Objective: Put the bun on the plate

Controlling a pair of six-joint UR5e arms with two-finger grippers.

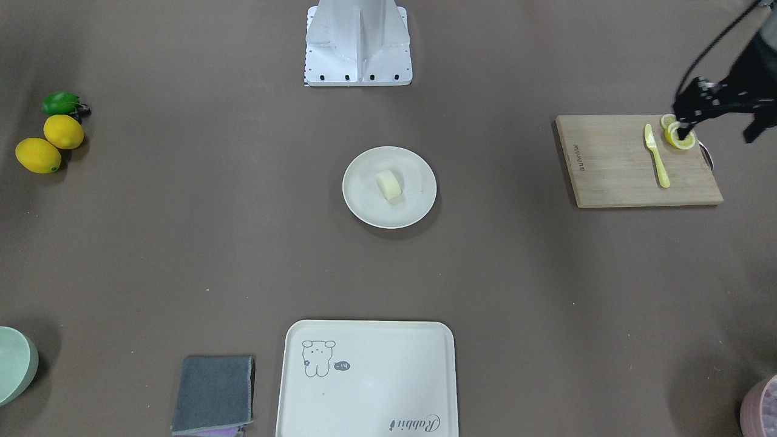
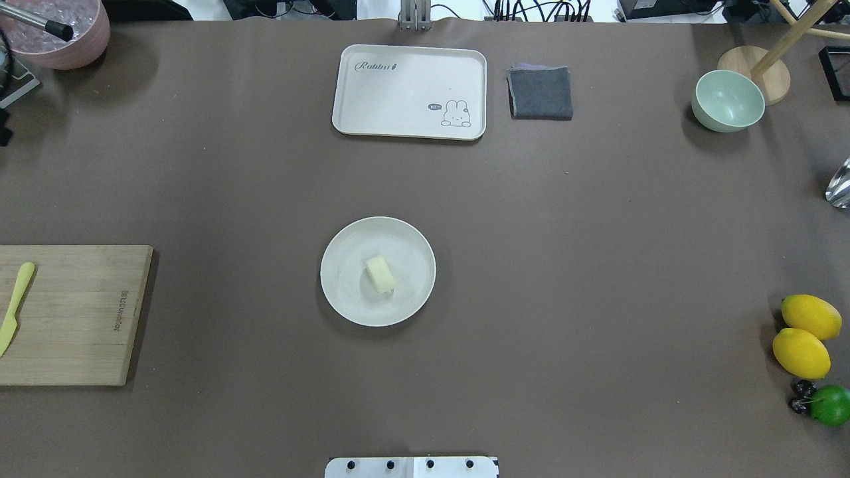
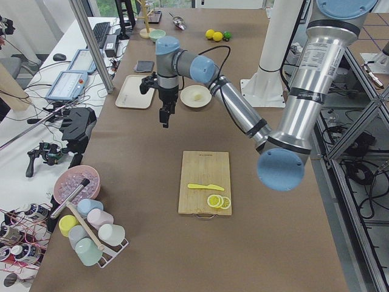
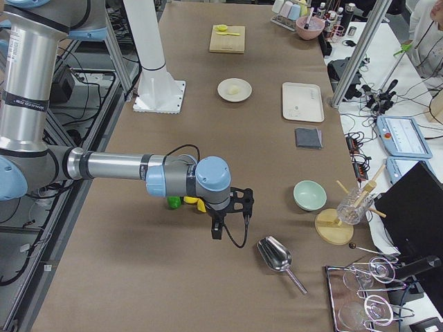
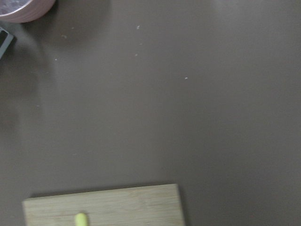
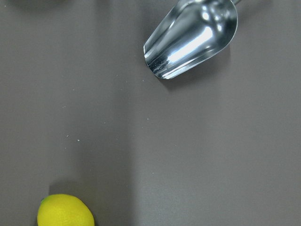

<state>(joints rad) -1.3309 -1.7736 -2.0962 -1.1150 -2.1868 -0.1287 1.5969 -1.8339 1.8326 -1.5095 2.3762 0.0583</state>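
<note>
The pale cream bun [image 1: 389, 184] [image 2: 380, 273] lies on its side near the middle of the round cream plate [image 1: 364, 203] [image 2: 345, 279] at the table's centre, with nothing holding it. My left gripper [image 1: 684, 130] [image 3: 164, 118] hangs high over the table's left end, by the cutting board, far from the plate. Its fingers are open and hold nothing. My right gripper [image 4: 216, 232] hovers over the table's right end beside the lemons. It shows only in the exterior right view, open and holding nothing.
A wooden cutting board [image 1: 625, 167] carries a yellow knife [image 1: 657, 156] and lemon slices [image 1: 680, 139]. A cream tray [image 1: 367, 388] and a grey cloth [image 1: 213, 394] lie opposite the robot. Two lemons [image 1: 48, 142], a green bowl [image 2: 727, 101] and a metal scoop [image 6: 193, 37] are at the right end.
</note>
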